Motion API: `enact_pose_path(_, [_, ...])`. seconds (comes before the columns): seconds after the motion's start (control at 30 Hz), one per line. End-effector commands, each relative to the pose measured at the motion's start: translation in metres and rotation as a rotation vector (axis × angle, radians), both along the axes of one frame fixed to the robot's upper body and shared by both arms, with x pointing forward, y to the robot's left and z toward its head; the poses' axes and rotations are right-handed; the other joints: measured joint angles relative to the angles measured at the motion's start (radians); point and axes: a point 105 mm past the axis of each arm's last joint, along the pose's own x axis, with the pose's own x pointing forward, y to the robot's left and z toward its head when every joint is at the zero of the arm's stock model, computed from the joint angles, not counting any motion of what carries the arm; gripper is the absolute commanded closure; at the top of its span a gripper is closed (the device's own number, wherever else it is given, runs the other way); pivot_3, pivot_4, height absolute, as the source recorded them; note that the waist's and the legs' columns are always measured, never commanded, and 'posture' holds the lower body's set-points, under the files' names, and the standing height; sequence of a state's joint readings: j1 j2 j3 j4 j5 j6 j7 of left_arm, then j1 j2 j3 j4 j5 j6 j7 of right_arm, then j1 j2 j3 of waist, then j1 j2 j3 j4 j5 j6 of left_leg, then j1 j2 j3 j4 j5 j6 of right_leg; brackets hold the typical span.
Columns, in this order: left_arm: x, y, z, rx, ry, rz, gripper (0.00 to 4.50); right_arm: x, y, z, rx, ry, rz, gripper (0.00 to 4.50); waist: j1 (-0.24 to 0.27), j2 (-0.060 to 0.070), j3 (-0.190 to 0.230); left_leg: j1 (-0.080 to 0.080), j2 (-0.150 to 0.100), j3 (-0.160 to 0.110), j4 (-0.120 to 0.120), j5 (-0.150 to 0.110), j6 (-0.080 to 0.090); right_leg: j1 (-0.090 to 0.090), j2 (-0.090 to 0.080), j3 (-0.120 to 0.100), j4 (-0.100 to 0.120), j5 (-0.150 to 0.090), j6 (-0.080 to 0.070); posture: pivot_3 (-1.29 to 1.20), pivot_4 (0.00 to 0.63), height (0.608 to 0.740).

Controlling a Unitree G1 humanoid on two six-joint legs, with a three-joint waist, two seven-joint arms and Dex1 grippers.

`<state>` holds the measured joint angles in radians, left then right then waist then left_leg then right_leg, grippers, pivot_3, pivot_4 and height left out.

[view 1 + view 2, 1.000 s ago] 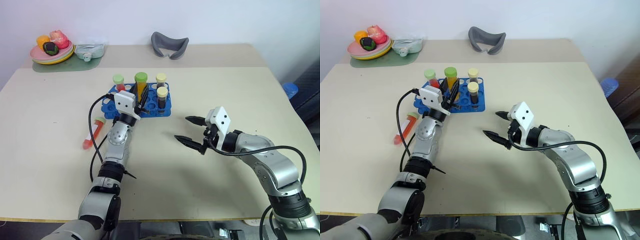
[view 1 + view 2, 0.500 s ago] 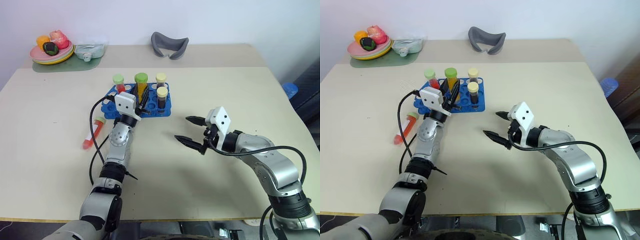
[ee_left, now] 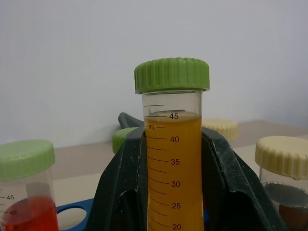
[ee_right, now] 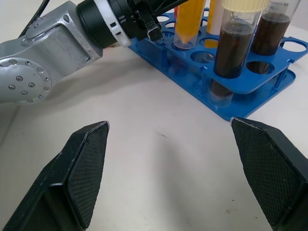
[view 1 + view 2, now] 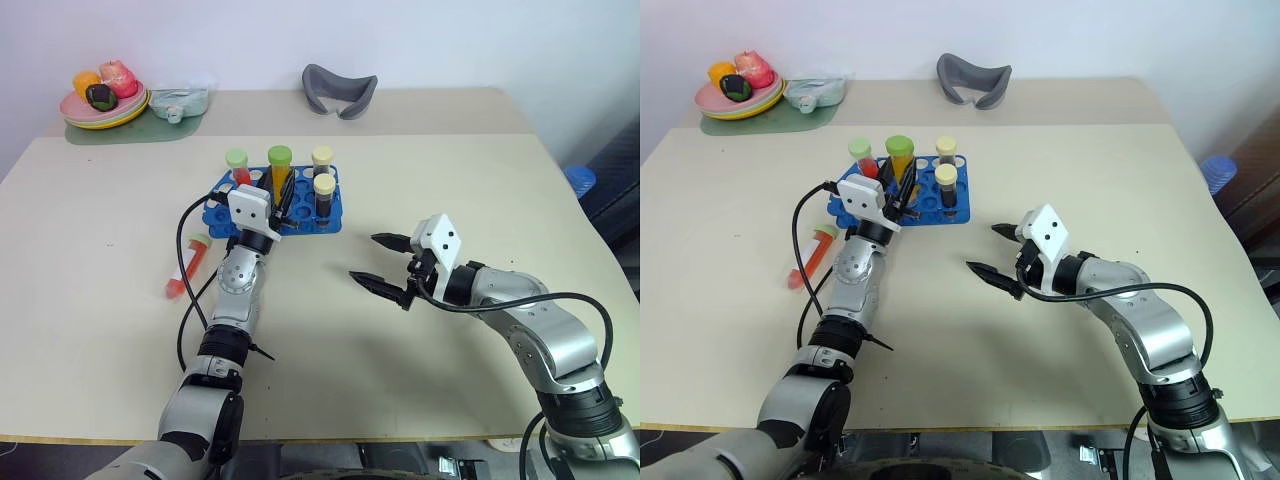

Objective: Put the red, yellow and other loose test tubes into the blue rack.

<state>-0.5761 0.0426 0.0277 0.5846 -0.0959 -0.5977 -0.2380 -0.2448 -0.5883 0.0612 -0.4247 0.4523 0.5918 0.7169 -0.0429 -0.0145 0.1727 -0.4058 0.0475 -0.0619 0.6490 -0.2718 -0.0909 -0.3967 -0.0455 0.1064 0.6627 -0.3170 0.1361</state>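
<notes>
Upright in the bright blue plastic rack (image 5: 300, 212), the stiff, smooth, likely slippery yellow-orange green-capped tube (image 3: 173, 163) is gripped mid-barrel by the left gripper (image 5: 281, 203), while the right gripper (image 5: 385, 262) is held open.

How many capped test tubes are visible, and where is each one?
6: five upright in the blue rack, red, two yellow-orange, two dark; one red tube lies on the table.

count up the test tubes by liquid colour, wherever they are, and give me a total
Red tubes: 2, one in the blue rack at, one lying on the table
Yellow-orange tubes: 2, one in the left gripper, one in the blue rack
Dark brown tubes: 2
Total: 6
</notes>
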Motion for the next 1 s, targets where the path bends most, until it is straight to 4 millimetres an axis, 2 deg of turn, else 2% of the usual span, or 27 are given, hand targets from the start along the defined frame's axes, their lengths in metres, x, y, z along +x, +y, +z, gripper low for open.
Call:
enact_pose_path(0.03, [-0.003,0.002,0.000,0.003,-0.004,-0.001,3.62,-0.003,0.002,0.010,0.011,-0.048,0.012,0.35,0.000,0.000,0.000,0.000,0.000,0.000,0.000,0.000,0.000,0.000,0.000,0.000,0.000,0.000,0.000,0.00,0.150,0.740])
enact_pose_path(0.6, [-0.003,-0.001,-0.002,0.018,0.003,-0.006,3.62,-0.004,0.004,0.009,0.015,-0.046,0.016,0.35,0.000,0.000,0.000,0.000,0.000,0.000,0.000,0.000,0.000,0.000,0.000,0.000,0.000,0.000,0.000,0.00,0.150,0.740])
enact_pose_path(0.67, [-0.002,0.000,-0.002,0.008,0.009,-0.003,2.55,-0.004,0.004,0.009,0.016,-0.046,0.015,0.35,0.000,0.000,0.000,0.000,0.000,0.000,0.000,0.000,0.000,0.000,0.000,0.000,0.000,0.000,0.000,0.00,0.150,0.740])
enact_pose_path(0.7, [-0.002,0.000,-0.002,0.006,0.010,-0.002,2.26,-0.004,0.004,0.009,0.016,-0.046,0.015,0.35,0.000,0.000,0.000,0.000,0.000,0.000,0.000,0.000,0.000,0.000,0.000,0.000,0.000,0.000,0.000,0.00,0.150,0.740])
enact_pose_path(0.83, [-0.005,0.007,0.001,0.008,-0.004,0.015,0.46,-0.004,0.004,0.009,0.018,-0.047,0.013,0.35,0.000,0.000,0.000,0.000,0.000,0.000,0.000,0.000,0.000,0.000,0.000,0.000,0.000,0.000,0.000,0.00,0.150,0.740])
enact_pose_path(1.0, [-0.012,0.019,0.012,-0.014,-0.038,0.037,0.46,-0.004,0.004,0.009,0.019,-0.049,0.012,0.35,0.000,0.000,0.000,0.000,0.000,0.000,0.000,0.000,0.000,0.000,0.000,0.000,0.000,0.000,0.000,0.00,0.150,0.740])
